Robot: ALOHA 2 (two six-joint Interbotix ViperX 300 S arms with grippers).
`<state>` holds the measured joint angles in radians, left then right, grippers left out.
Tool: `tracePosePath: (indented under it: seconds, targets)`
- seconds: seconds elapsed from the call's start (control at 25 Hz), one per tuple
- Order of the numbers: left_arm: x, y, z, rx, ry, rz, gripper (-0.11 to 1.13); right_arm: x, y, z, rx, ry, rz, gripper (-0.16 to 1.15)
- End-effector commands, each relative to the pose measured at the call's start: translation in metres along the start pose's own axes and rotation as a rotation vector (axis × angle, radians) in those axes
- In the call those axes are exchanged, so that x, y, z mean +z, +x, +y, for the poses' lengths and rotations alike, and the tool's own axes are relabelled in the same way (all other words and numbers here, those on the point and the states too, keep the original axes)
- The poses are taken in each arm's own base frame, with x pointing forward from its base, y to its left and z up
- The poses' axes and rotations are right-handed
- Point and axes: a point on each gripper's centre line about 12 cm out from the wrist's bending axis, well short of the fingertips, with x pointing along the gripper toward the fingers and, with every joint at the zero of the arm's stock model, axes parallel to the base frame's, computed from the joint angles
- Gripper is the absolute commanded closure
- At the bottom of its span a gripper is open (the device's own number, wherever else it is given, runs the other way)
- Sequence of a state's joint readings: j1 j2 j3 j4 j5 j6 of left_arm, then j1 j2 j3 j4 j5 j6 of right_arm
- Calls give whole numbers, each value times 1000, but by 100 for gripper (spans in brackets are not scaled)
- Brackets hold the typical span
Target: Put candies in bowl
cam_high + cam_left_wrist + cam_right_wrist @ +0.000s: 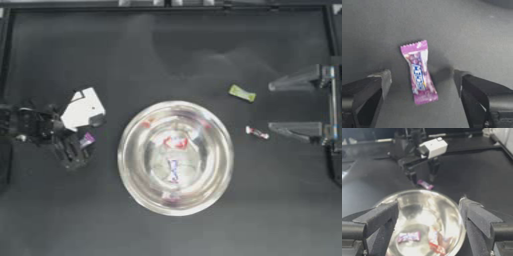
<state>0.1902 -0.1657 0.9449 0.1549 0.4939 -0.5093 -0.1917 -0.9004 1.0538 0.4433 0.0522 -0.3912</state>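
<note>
The silver bowl sits mid-table, with a red-pink candy and a purple candy lying inside it. Left of the bowl, my left gripper is low over the table and open. A magenta-purple candy lies flat on the table between its jaws, untouched by either. A lime green candy and a red-white candy rest on the table right of the bowl. My right gripper is parked open at the right edge, facing the bowl.
The left arm's white wrist camera block sticks out just behind the left gripper. The table's raised frame runs along the far edge and the right side.
</note>
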Motion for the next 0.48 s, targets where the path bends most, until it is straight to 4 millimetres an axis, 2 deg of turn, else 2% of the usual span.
tracePosePath:
  seconds: [0.04, 0.16, 0.24, 0.48]
  targets:
    - [9, -3, -2, -4, 5, -22, 0, 3, 1, 0, 0, 2, -9, -2]
    - [7, 0, -2, 3, 5, -6, 2, 4, 1, 0, 0, 2, -11, -2]
    - [7, 1, -2, 3, -1, 0, 8, 4, 0, 0, 0, 1, -14, -2]
    - [9, 0, -4, -1, 12, -5, 49, 4, 0, 0, 0, 2, -16, -2]
